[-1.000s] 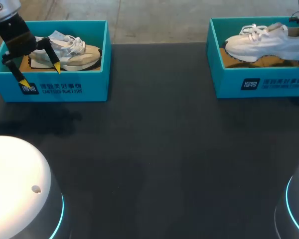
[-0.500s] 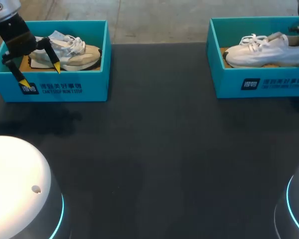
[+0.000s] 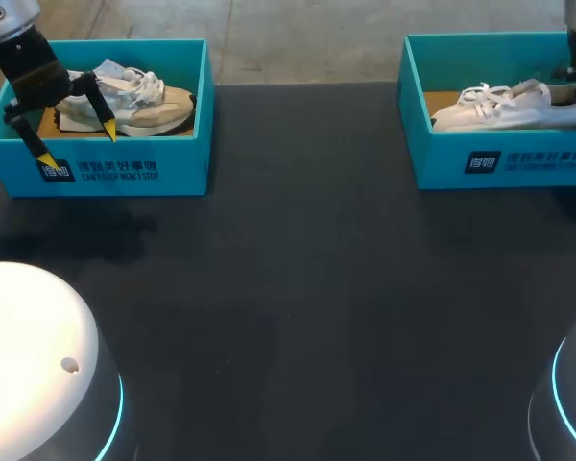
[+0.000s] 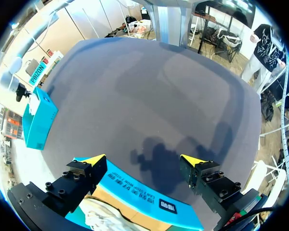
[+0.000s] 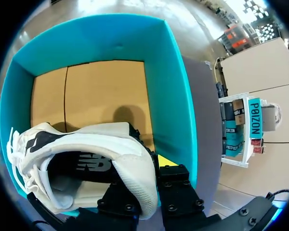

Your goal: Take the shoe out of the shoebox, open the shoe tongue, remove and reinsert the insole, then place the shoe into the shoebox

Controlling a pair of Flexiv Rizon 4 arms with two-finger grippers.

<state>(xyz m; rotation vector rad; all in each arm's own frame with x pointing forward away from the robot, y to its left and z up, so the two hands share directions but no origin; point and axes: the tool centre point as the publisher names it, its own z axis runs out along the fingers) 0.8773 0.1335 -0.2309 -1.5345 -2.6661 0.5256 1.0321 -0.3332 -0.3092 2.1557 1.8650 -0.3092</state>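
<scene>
**At the far right corner: white shoe (image 3: 504,108) pinched in my right claw (image 5: 149,166)**

At the far right corner of the table (image 3: 307,288) stands the right shoebox (image 3: 504,158), teal with a cardboard floor (image 5: 96,91). The white shoe lies low inside it, laces up, toe toward the table's middle and heel toward the right edge. I cannot tell whether the sole touches the floor. My right claw reaches down into the box at the heel end. Its 2 fingers stand close together with the shoe's heel wall clamped between them. Only 1 yellow tip shows, just outside the heel and beside the box's end wall. The shoe hides the other.

At the far left corner sits the left shoebox (image 3: 125,168), also teal. A beige shoe (image 3: 134,101) rests in it with its toe toward the table's middle. My left claw (image 3: 76,142) hangs above this box, its 2 fingers spread wide and gripping nothing. 1 tip is over the box's near wall and the other at that wall's rim, by the middle of the beige shoe. From the left wrist, that near wall runs across beneath the gap between the fingers, with the dark table beyond it.
</scene>
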